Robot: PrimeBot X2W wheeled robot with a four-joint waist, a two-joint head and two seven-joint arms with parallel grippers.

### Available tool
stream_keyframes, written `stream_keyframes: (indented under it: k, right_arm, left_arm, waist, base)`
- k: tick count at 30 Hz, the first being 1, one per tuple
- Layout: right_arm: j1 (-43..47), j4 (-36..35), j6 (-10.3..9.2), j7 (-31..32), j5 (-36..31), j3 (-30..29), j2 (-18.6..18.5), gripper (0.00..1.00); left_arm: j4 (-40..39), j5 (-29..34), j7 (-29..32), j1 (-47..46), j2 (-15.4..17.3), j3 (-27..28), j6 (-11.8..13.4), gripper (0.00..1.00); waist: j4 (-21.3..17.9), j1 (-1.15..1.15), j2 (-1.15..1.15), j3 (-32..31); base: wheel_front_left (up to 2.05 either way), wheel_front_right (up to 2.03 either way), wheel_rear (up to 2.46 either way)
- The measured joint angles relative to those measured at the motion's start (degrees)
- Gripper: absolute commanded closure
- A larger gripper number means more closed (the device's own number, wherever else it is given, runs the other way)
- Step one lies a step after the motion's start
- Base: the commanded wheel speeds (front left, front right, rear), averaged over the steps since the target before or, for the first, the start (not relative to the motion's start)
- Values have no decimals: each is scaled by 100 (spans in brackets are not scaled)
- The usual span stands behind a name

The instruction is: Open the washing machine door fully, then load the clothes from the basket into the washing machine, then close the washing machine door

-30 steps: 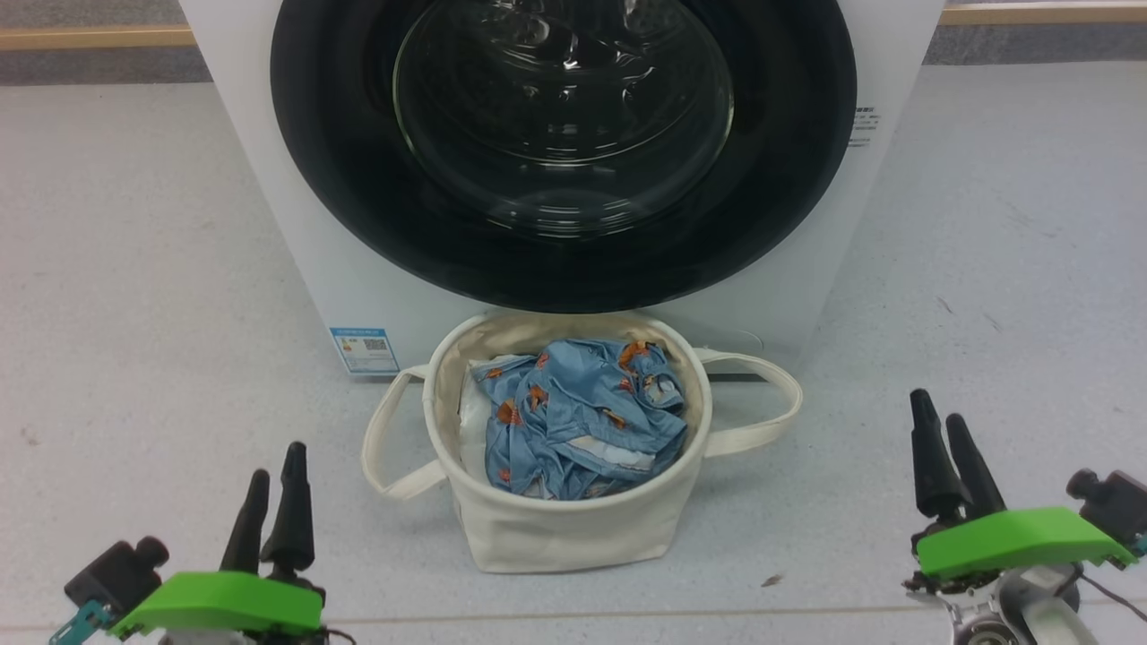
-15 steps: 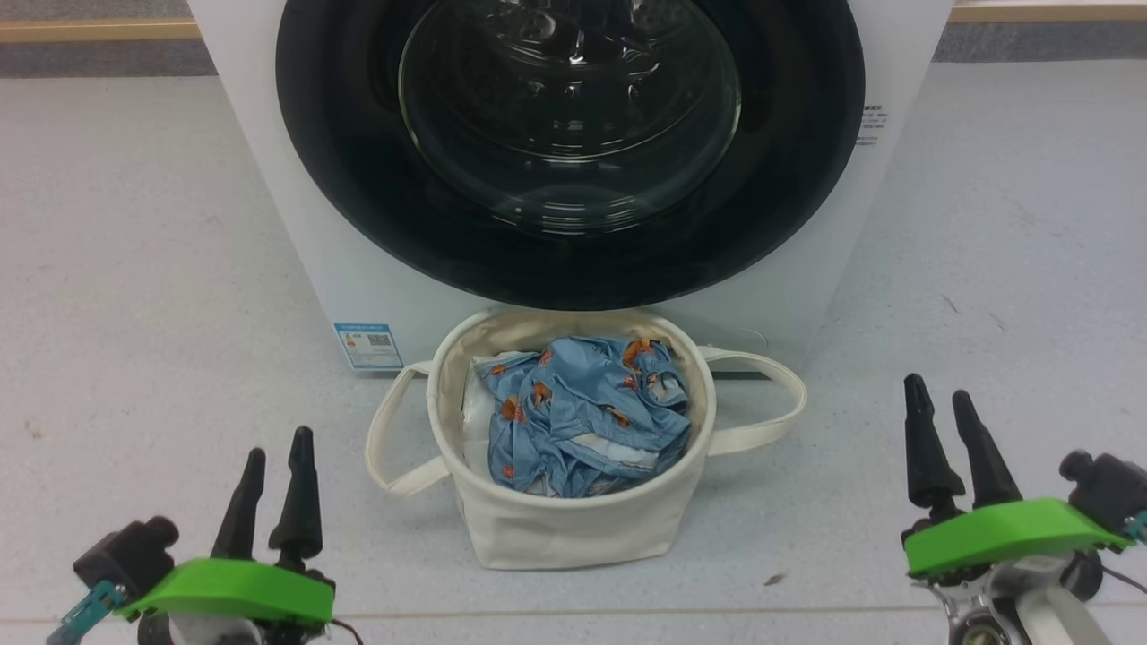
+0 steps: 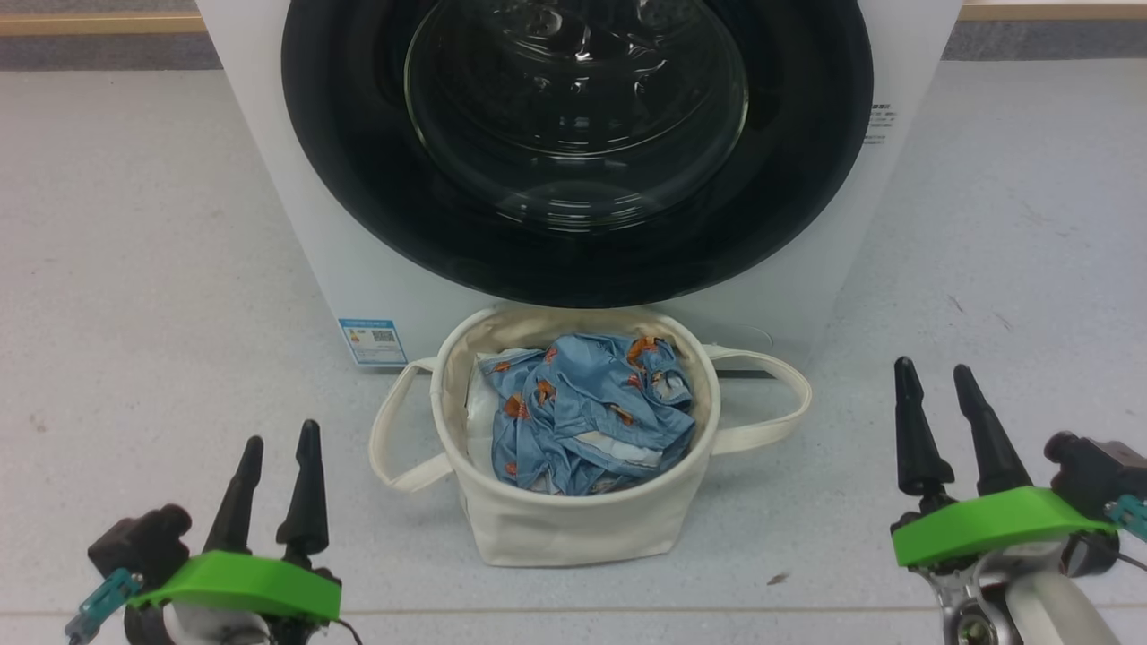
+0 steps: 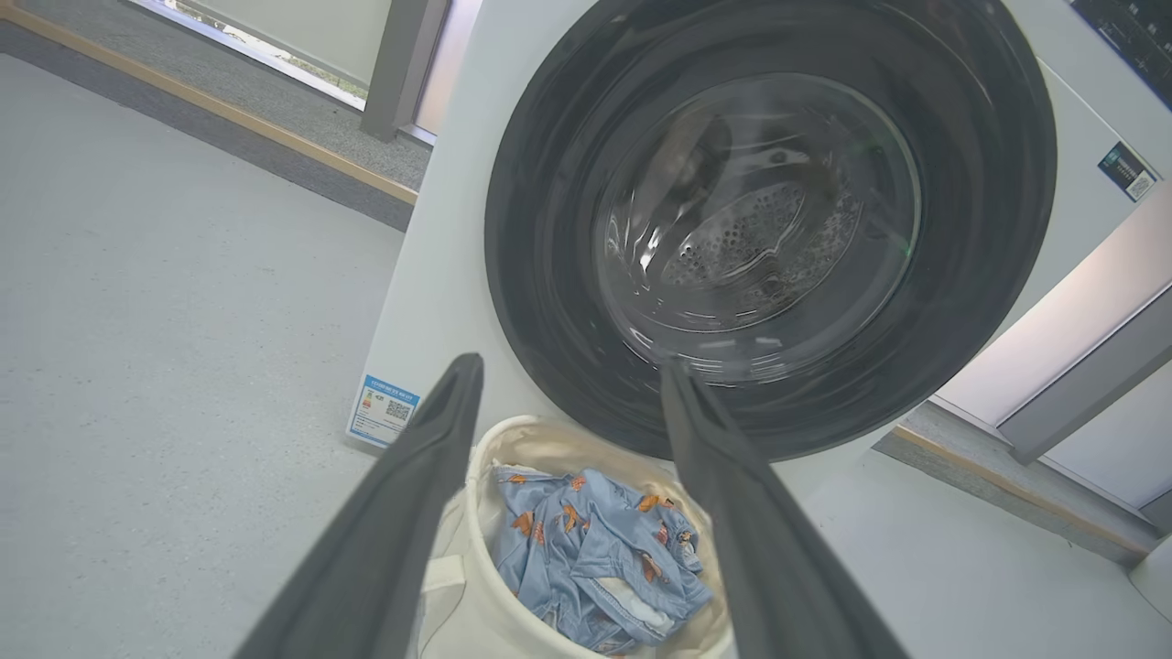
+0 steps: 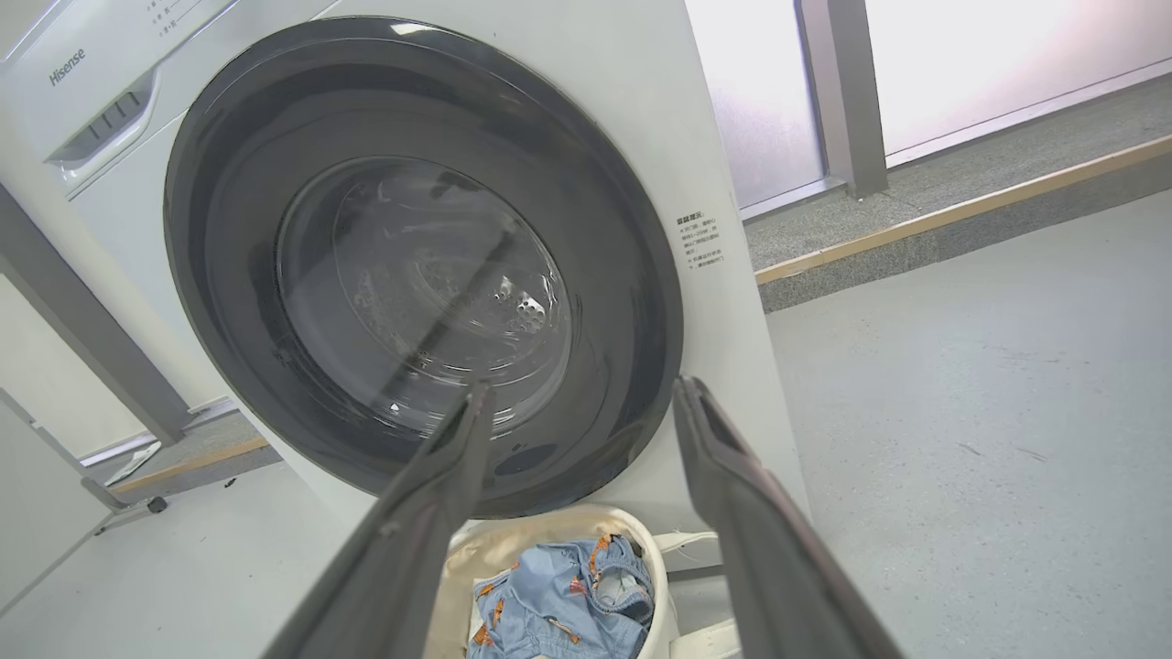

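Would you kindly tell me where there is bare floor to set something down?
Bare floor lies left of the basket, between the left gripper and the washing machine, and right of it, ahead of the right gripper. It is crowded between basket and machine, under the door; the clothes fill the basket.

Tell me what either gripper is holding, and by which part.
Nothing is held. The left gripper and the right gripper are open and empty; the clothes lie in the basket.

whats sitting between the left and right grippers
In the head view, the basket holding the clothes stands between the left gripper and right gripper.
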Motion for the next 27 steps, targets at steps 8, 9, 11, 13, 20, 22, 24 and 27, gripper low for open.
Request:
stream_keyframes:
  k: [8,9,11,13,20,22,24,27]
  right_arm:
    - [-28,-18,0,-43,-623,-62,33,0]
    - [-29,-18,0,-43,-697,-69,38,0]
    - [-32,-18,0,-43,-836,-91,58,0]
    - [-44,-18,0,-44,-990,-114,73,0]
    - [-138,-20,0,-62,-1445,-152,87,0]
    - [-149,-22,0,-94,-1589,-164,89,0]
    - [-149,-21,0,-94,-1740,-176,90,0]
    - [-149,-20,0,-96,-1954,-204,94,0]
  left_arm:
    - [142,436,-126,-122,-13,63,-43,0]
    - [163,499,-129,-138,-14,62,-47,0]
    - [193,625,-149,-168,-18,62,-48,0]
    - [203,758,-185,-181,-20,62,-49,0]
    - [280,1169,-288,-219,-22,60,-58,0]
    - [307,1302,-338,-231,-22,56,-98,0]
    - [331,1443,-365,-238,-22,55,-98,0]
    - [350,1640,-420,-273,-21,58,-99,0]
  waist:
    - [21,0,0,16]
    - [25,0,0,18]
    - [33,0,0,22]
    - [41,1,0,23]
    - [58,1,0,9]
    - [63,1,0,-7]
    - [68,1,0,-20]
    - [76,1,0,-27]
  base:
    - [0,0,0]
    - [0,0,0]
    - [0,0,0]
    - [0,0,0]
    - [0,0,0]
    - [0,0,0]
    - [0,0,0]
    - [0,0,0]
